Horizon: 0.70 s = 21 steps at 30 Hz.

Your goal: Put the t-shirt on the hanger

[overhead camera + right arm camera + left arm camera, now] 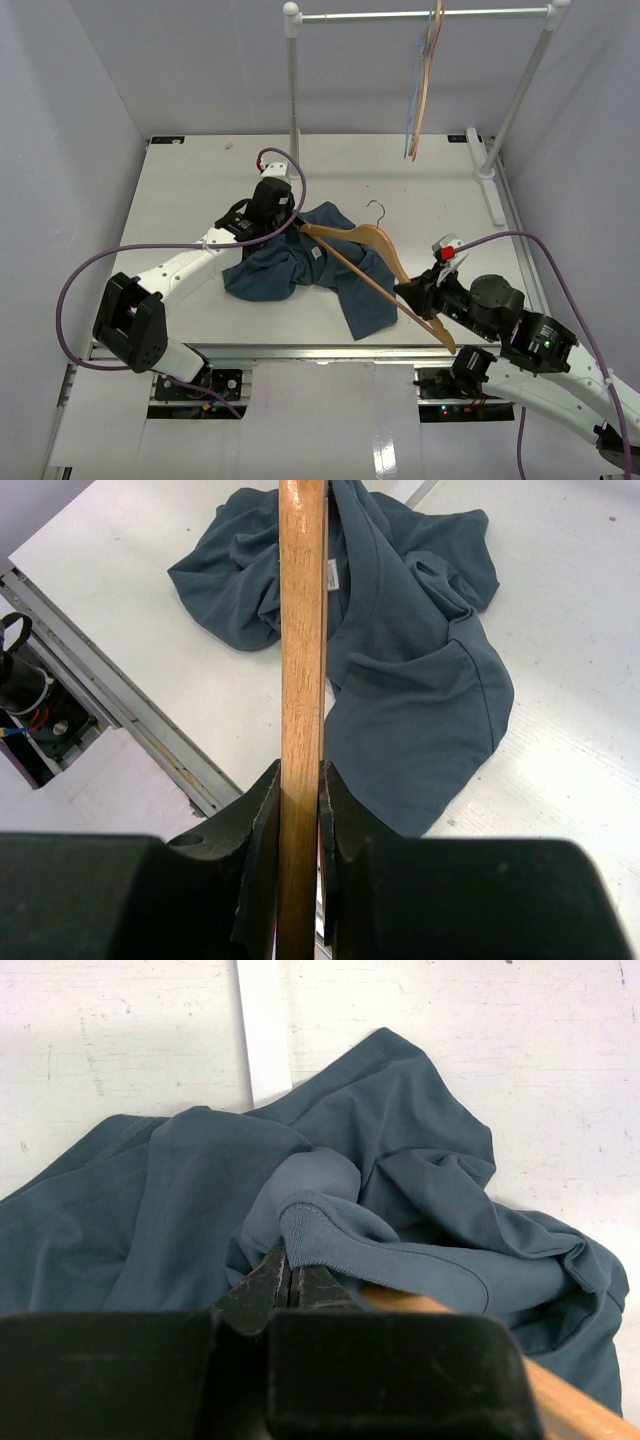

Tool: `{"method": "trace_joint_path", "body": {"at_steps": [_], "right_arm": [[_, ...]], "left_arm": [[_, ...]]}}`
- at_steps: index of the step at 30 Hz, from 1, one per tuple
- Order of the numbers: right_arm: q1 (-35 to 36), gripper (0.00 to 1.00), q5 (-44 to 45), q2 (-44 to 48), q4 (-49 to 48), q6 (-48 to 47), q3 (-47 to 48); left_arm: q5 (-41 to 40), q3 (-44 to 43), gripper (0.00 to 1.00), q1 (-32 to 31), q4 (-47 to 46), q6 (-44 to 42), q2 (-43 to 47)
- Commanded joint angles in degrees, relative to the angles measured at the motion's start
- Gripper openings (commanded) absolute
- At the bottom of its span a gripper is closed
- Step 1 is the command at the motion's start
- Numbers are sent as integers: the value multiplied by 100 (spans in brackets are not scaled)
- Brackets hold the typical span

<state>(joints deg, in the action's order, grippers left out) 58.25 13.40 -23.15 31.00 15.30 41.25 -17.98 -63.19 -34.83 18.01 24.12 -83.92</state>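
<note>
The dark teal t-shirt (285, 268) lies crumpled mid-table. The wooden hanger (372, 243) slants across it with its metal hook pointing to the far side, and one arm of the hanger runs under the cloth near the collar. My left gripper (283, 224) is shut at the shirt's far-left edge. Its tips (288, 1262) pinch the ribbed collar of the t-shirt (420, 1170), with the hanger's wood (405, 1301) just to the right. My right gripper (416, 294) is shut on the hanger's near arm. From the wrist, this gripper (298, 780) clamps the hanger (302, 630) beside the t-shirt (420, 680).
A white clothes rack (293, 80) stands at the back, its post (264, 1030) just beyond the shirt. Thin coloured hangers (420, 90) hang from its bar. The rack's foot (486, 172) lies along the right side. The table's front rail (110, 690) runs near my right gripper.
</note>
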Motion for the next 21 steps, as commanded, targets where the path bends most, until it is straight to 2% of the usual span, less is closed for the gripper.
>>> {"method": "trace_joint_path", "body": {"at_steps": [1, 7, 15, 21], "right_arm": [[11, 8, 119, 134, -235, -139, 416], [11, 8, 327, -41, -600, -159, 105], [17, 8, -120, -523, -1570, -124, -244], [15, 8, 187, -634, -2308, -246, -525]], "left_arm": [[-114, -195, 0, 46, -84, -101, 24], [177, -113, 0, 46, -217, -63, 126], [1274, -115, 0, 46, -421, 31, 533], [2084, -144, 0, 38, -383, 101, 872]]}}
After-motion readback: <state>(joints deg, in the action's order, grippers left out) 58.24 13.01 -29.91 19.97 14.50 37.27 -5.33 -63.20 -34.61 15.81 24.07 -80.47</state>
